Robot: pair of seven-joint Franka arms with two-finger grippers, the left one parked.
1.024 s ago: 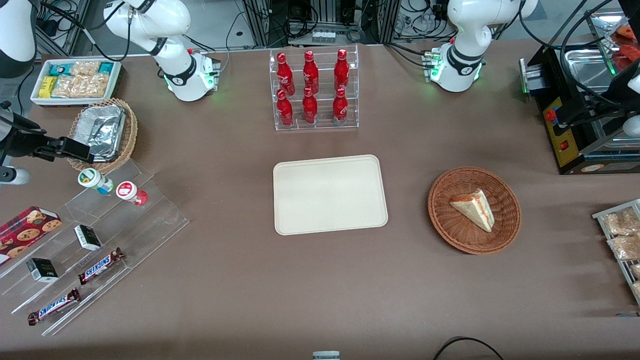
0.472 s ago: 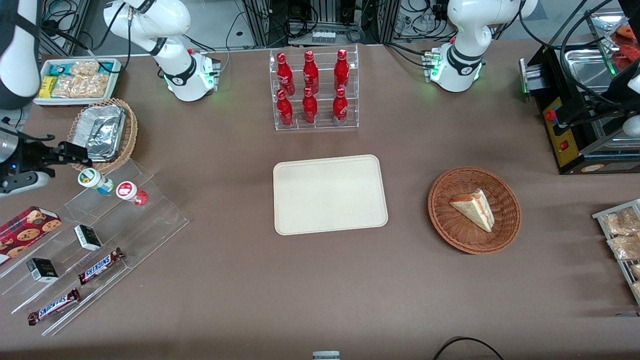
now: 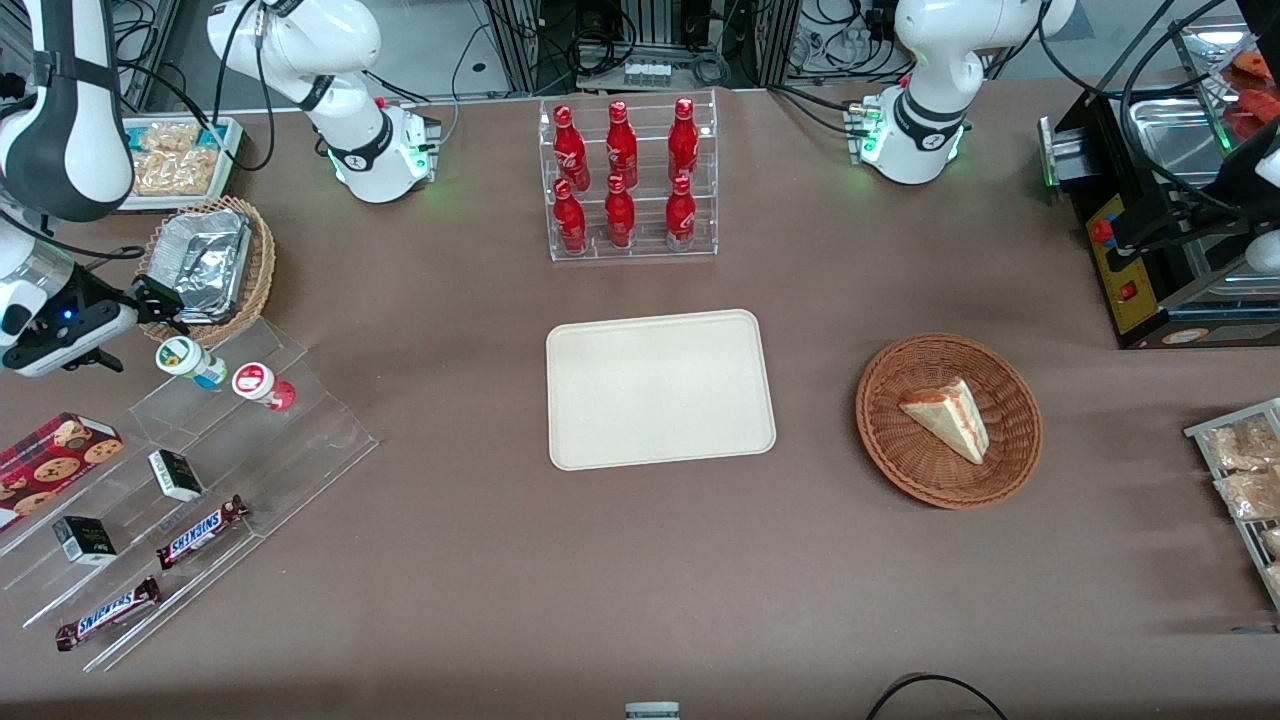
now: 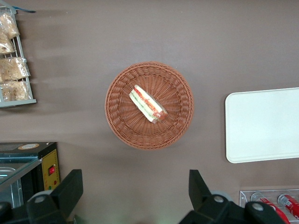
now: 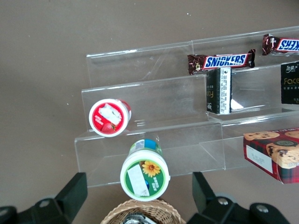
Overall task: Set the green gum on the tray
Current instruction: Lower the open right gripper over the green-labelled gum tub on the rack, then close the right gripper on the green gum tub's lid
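Observation:
The green gum (image 3: 186, 361) is a small white bottle with a green-marked lid, standing on the top step of a clear acrylic stand (image 3: 250, 440). In the right wrist view its lid (image 5: 144, 176) shows a sunflower and lies between my two spread fingers. My gripper (image 3: 158, 305) is open and empty, hovering well above the gum, on its side farther from the front camera, over the edge of a wicker basket. It also shows in the right wrist view (image 5: 138, 193). The cream tray (image 3: 660, 388) lies bare at the table's middle, well toward the parked arm from the gum.
A red-lidded bottle (image 3: 259, 385) stands beside the green gum. The stand holds Snickers bars (image 3: 200, 532), black boxes (image 3: 176, 474) and a cookie box (image 3: 55, 455). A foil-filled wicker basket (image 3: 205, 265), a cola bottle rack (image 3: 627, 180), a sandwich basket (image 3: 948, 420) and a snack bin (image 3: 175, 160) are around.
My arm has swung in from the table's end and the wrist has turned downward, bringing the gripper over the green gum. The gum and the tray have not moved.

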